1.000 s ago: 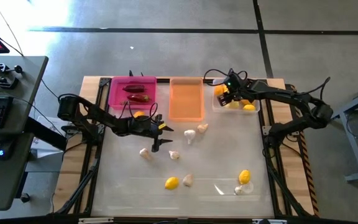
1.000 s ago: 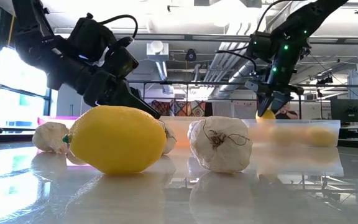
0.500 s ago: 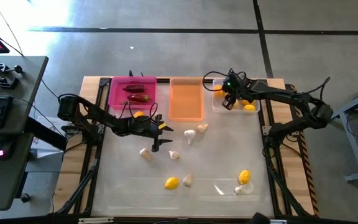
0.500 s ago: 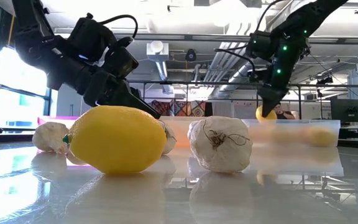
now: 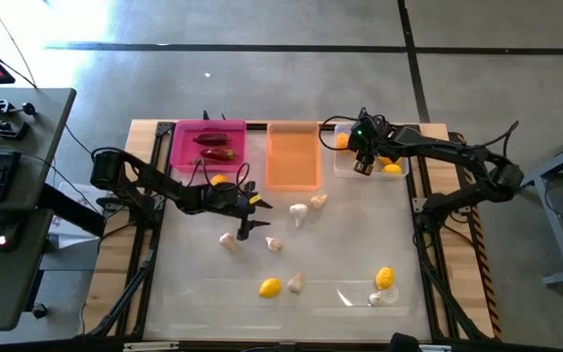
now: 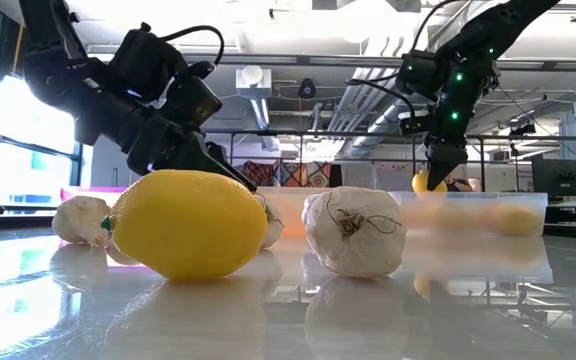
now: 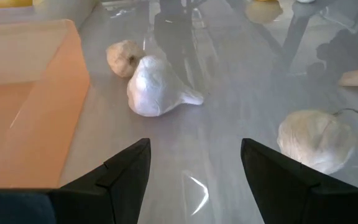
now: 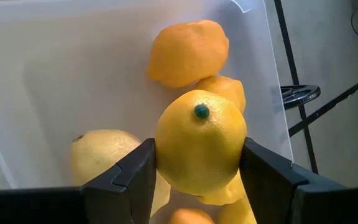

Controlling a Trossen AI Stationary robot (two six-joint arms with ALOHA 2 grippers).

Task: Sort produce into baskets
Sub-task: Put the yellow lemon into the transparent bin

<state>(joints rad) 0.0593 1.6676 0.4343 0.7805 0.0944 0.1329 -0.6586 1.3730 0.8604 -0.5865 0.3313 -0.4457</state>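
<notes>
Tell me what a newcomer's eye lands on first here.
The right pincer holds a yellow lemon over the clear basket, where other lemons lie. The left pincer hovers open above scattered garlic bulbs mid-table, beside the empty orange basket.

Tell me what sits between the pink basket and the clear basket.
The orange basket, empty, sits between the pink basket and the clear basket, as the high view shows.

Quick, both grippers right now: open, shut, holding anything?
Left gripper: open, empty, above the table near the garlic bulbs.
Right gripper: shut on a lemon, over the clear basket.
</notes>
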